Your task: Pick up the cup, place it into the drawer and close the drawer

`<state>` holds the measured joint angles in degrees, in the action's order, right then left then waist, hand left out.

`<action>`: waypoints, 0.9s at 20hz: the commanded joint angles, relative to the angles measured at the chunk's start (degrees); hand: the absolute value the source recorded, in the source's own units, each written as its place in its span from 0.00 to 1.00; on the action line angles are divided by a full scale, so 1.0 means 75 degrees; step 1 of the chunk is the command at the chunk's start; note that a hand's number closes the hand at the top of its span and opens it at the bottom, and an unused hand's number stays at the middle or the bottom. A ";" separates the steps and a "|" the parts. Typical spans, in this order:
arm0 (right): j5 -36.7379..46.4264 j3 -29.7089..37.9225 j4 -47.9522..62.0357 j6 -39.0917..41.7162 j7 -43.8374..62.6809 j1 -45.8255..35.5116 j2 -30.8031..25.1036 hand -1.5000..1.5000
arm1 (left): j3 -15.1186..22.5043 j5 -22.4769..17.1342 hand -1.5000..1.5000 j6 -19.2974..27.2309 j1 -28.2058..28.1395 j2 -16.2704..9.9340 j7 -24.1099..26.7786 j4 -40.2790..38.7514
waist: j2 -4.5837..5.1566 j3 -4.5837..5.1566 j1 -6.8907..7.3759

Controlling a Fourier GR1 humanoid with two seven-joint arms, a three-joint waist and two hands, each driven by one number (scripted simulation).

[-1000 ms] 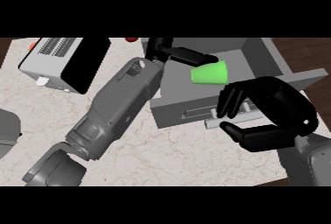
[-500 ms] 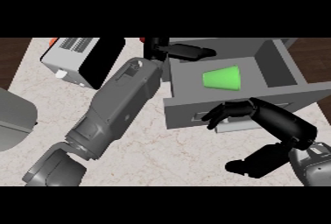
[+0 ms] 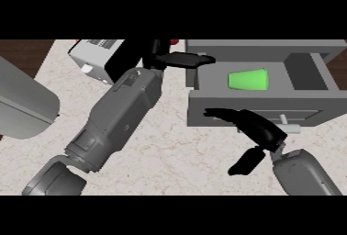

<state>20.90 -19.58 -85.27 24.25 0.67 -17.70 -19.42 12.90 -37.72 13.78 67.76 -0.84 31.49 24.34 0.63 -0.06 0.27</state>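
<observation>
Since the small bright green cup (image 3: 248, 79) already lies on its side inside the open grey drawer (image 3: 308, 73), with its long axis running left to right across the compartment, the placing looks done and what remains, as I judge it, is the closing. No hand touches the cup; it rests alone on the drawer's floor, nearer the left wall than the right.

Just in front of the drawer's front panel, the black right hand (image 3: 247, 124) hangs with its fingers relaxed and holding nothing, their tips reaching left along the panel face, beside a small pale handle (image 3: 290, 128). Whether the fingers actually touch the panel is hard to tell from this steep angle. The drawer lies directly beyond this hand, so a push away from the robot would likely drive it shut, and this hand is the better placed for it.

Further left, the left hand (image 3: 177, 58) is at the drawer's rear left corner, released, fingers straight and empty. Beside its grey forearm, a white boxy appliance (image 3: 100, 57) stands on the pale marbled desk (image 3: 169, 156).
</observation>
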 commanded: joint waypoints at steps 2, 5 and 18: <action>0.0993 -0.0398 0.2073 -0.0422 -0.1047 -0.0383 0.0104 0.00 | -0.0162 -0.0077 0.00 -0.0470 -0.0785 -0.0473 0.0160 0.0515 | -0.0047 0.0001 0.0251; 0.1431 -0.0235 0.3889 -0.1136 -0.1671 -0.0985 0.0362 1.00 | 0.0042 0.0024 0.00 -0.0378 -0.0987 -0.0345 0.0016 0.0919 | -0.0043 -0.0013 0.0565; 0.0679 0.2067 0.7249 -0.2181 -0.3180 -0.4054 -0.0057 1.00 | 0.0039 -0.0109 0.00 -0.1377 -0.2184 -0.1152 -0.0149 0.1815 | 0.0196 -0.0036 0.1118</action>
<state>27.19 -8.17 -36.23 10.31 -20.80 -42.76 -18.16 13.08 -38.42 5.29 53.29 -7.86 30.84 36.57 1.68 -0.36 7.55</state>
